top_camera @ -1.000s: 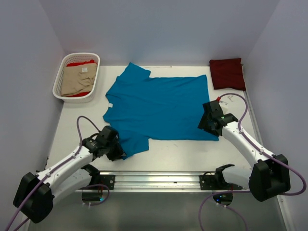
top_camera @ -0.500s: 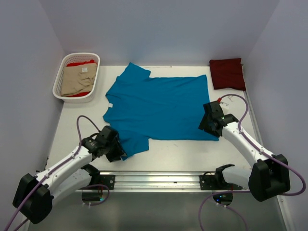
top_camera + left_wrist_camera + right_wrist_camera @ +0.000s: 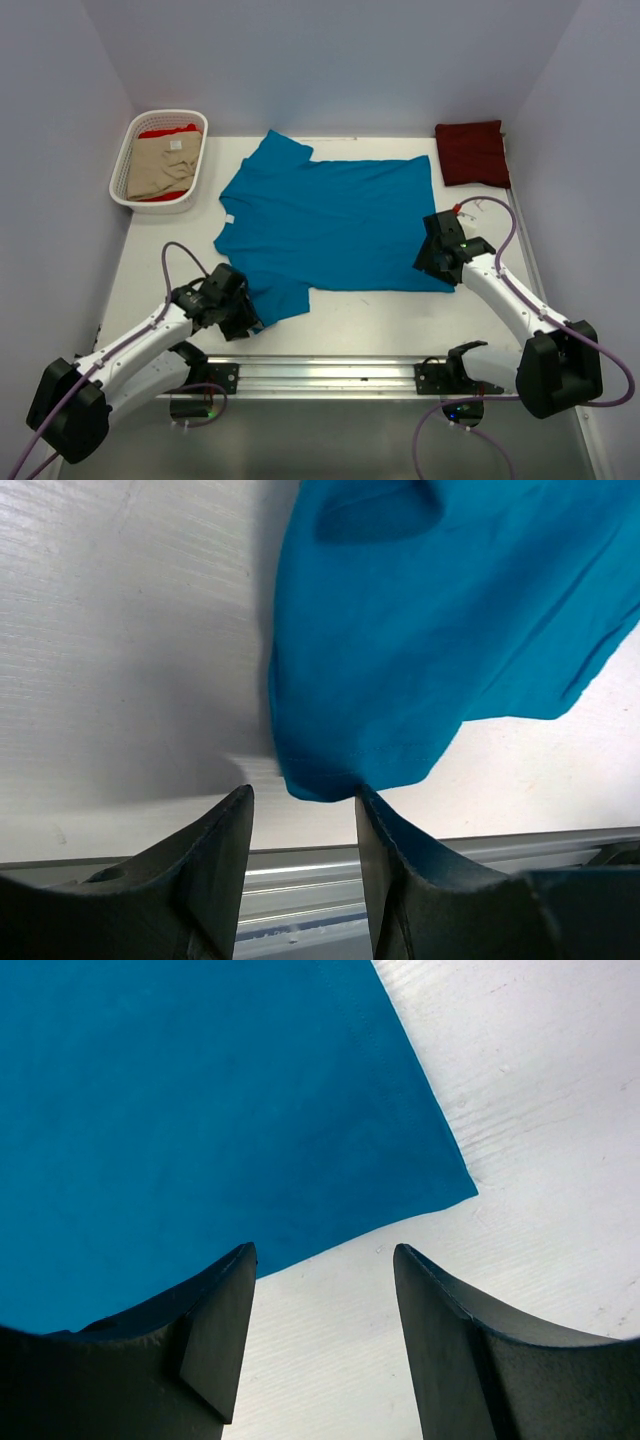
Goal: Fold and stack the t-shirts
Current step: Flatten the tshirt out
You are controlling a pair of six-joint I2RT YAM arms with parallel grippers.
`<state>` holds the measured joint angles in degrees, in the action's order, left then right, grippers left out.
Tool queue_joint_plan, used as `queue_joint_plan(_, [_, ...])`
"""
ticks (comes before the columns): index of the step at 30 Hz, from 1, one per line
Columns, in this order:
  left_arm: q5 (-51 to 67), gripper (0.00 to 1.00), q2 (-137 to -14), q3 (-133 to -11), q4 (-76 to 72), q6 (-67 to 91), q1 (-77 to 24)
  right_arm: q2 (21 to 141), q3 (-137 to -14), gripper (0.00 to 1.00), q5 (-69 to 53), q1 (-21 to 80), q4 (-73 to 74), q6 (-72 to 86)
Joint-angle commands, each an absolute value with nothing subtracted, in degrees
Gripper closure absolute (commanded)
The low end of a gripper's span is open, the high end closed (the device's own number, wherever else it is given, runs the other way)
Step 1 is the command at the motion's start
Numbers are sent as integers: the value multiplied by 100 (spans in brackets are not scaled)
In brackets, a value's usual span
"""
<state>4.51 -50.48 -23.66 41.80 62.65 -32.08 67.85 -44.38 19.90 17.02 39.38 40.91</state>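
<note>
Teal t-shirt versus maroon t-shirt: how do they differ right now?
The teal t-shirt lies spread open across the table's middle; the maroon t-shirt sits folded into a compact rectangle at the far right corner. The teal one covers far more table than the maroon one. Both are single-coloured and lie on the table, outside the basket.

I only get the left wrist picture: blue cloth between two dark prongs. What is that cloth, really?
Observer: It is a teal-blue t-shirt, spread out flat; your view catches just one sleeve.
Operator: Are there other clothes around?
Observer: A white basket at the far left holds a beige shirt lying on a red shirt.
Operator: What is the other arm doing?
Observer: The right gripper hovers open at the t-shirt's near right hem corner, with nothing between its fingers.
</note>
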Motion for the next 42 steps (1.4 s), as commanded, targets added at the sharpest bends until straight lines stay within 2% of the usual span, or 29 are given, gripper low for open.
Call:
queue_joint_plan(1, [545, 51, -5211, -2435, 4228, 6135, -3261, 6741, -4359, 39, 2004, 1652, 3867, 4096])
queue_joint_plan(8, [475, 50, -5791, -2408, 3982, 6117, -3270, 6654, -4298, 39, 1925, 1600, 3832, 4069])
queue_joint_plan(16, [290, 52, -5792, -2250, 3718, 6161, -3269, 6574, -4307, 39, 1864, 1547, 3832, 3990])
queue_joint_plan(17, [281, 55, -5792, -2233, 3692, 6170, -3270, 6574, -4307, 39, 1855, 1538, 3832, 3990])
queue_joint_plan(18, [273, 63, -5783, -2180, 3657, 6170, -3261, 6566, -4298, 39, 1854, 1538, 3832, 3990])
queue_joint_plan(21, [202, 79, -5739, -2127, 3577, 6170, -3270, 6565, -4280, 39, 1828, 1529, 3832, 3964])
queue_joint_plan(27, [62, 83, -5739, -2136, 3507, 6117, -3261, 6513, -4263, 40, 1784, 1512, 3814, 3929])
queue_joint_plan(30, [44, 100, -5704, -2162, 3498, 6065, -3270, 6495, -4271, 40, 1784, 1494, 3823, 3920])
queue_joint_plan(35, [-237, 100, -5319, -2530, 3866, 5863, -3270, 6504, -4298, 39, 1915, 1494, 3954, 4069])
queue_joint_plan(37, [-368, 100, -5134, -2917, 4199, 5688, -3278, 6495, -4333, 36, 2100, 1494, 4069, 4270])
queue_joint_plan(39, [-588, 100, -4896, -3389, 4429, 5555, -3278, 6521, -4368, 20, 2399, 1477, 4245, 4455])
queue_joint_plan(42, [-791, 100, -4685, -3928, 4710, 5274, -3278, 6504, -4351, 14, 2645, 1424, 4412, 4859])
